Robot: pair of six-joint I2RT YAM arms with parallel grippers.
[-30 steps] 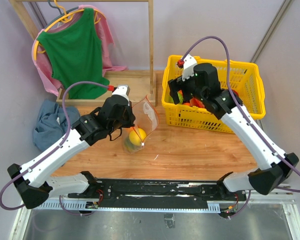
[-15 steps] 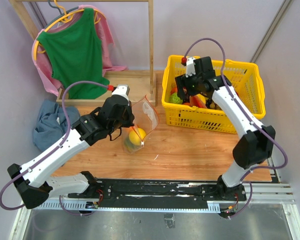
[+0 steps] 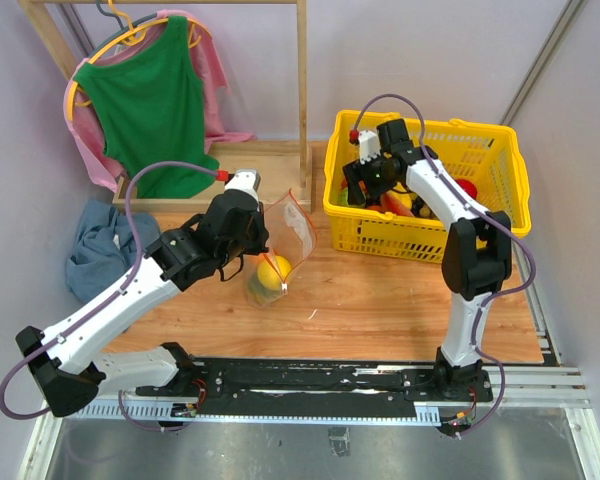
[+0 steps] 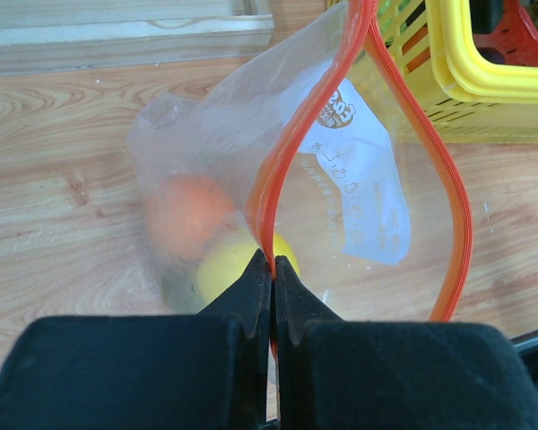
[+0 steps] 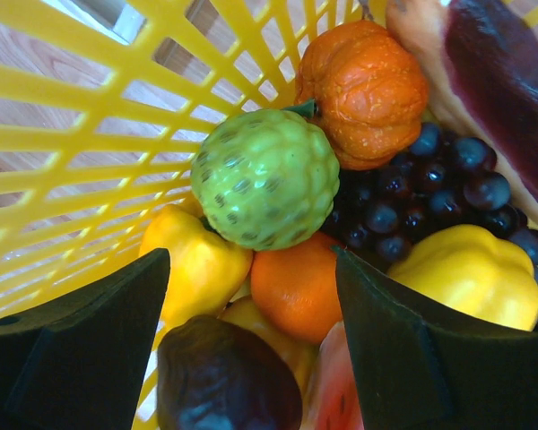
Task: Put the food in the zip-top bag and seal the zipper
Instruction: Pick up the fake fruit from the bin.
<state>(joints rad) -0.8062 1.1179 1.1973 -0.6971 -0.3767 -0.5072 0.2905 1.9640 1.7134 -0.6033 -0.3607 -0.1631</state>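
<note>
1. Right gripper (image 3: 364, 192) has gone down into the left end of the basket (image 3: 490, 135) since a second ago, and the arm is now folded steeply. Its jaws are wide over the food pile (image 5: 264, 177), gripping nothing.
2. Left gripper (image 4: 272, 265) is unchanged, pinched tight on the zipper (image 4: 267, 161) and holding the bag (image 3: 298, 232) mouth open.
3. Bag hasn't moved. It's on the table (image 3: 380, 300) just left of the basket, with a yellow fruit (image 3: 274, 270), an orange fruit (image 4: 184, 210) and a green one inside.

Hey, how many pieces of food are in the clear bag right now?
3 show: an orange piece and a green piece low in the zip-top bag, and a yellow piece beside them, just behind the left fingers. Others may be hidden.
</note>
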